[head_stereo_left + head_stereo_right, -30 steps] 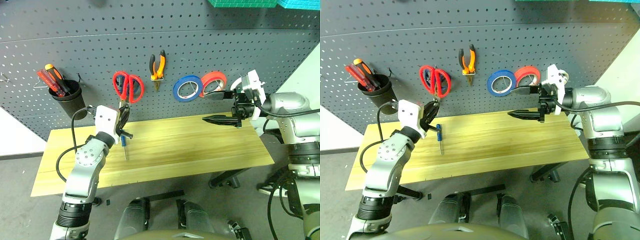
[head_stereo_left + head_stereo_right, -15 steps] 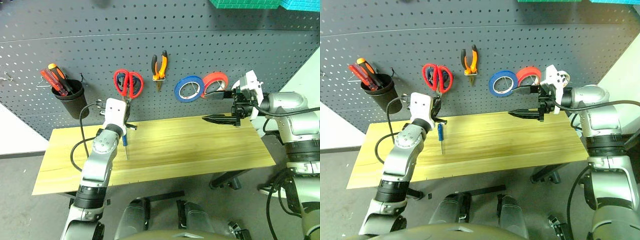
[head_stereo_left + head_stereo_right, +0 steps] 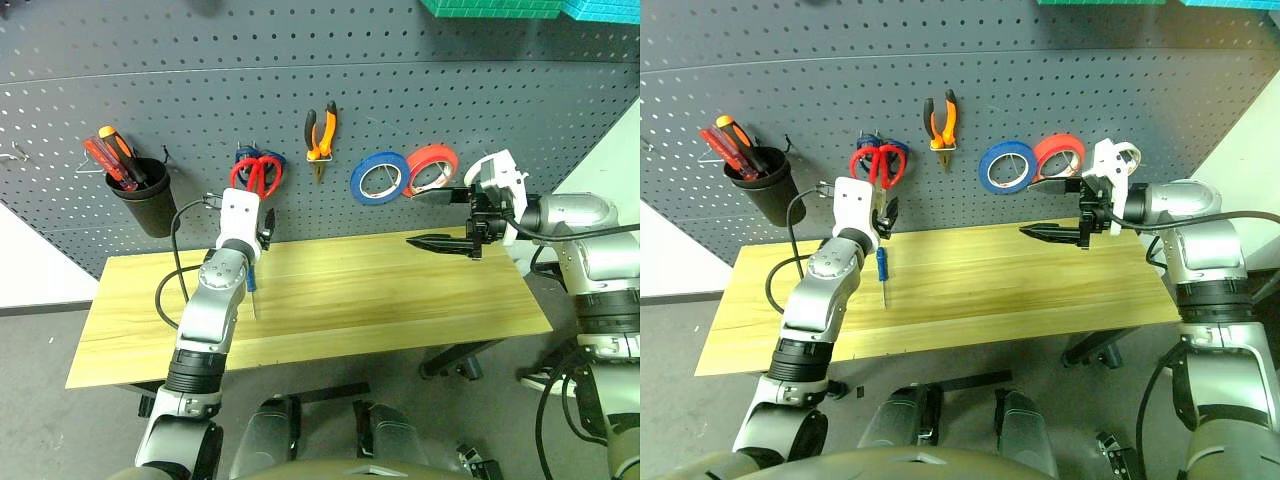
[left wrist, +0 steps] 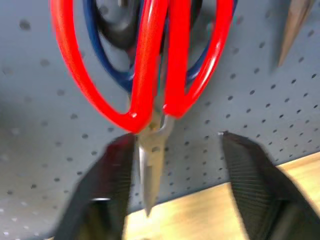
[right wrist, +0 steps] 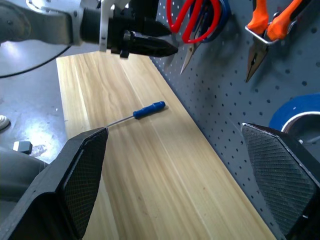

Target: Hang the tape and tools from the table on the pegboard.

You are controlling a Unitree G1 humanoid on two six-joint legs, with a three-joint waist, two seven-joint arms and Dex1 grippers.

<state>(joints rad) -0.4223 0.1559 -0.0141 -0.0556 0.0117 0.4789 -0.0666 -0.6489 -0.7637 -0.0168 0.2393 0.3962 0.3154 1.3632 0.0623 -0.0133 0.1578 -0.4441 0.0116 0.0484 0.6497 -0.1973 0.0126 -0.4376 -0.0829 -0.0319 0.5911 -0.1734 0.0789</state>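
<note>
I read the left gripper as released: its two fingers stand apart on either side of the red-handled scissors, whose blade tip points down between them, with a gap visible on each side. The scissors hang on the pegboard directly ahead of that gripper, over a pair of blue-handled scissors. The right gripper is also spread wide and holds nothing; the blue roll and red-orange roll hang just behind it.

The remaining tool I can see on the table is the blue-handled screwdriver, lying below and slightly to the right of the left gripper, handle toward the board, thin shaft toward the table's front edge. I judge it light and rigid, with a smooth round handle liable to roll or slip. I would take it across the handle, not the shaft, which is too thin for a sure hold.

The orange-handled pliers already hang to the right of the scissors. I cannot locate the whitish tape.
</note>
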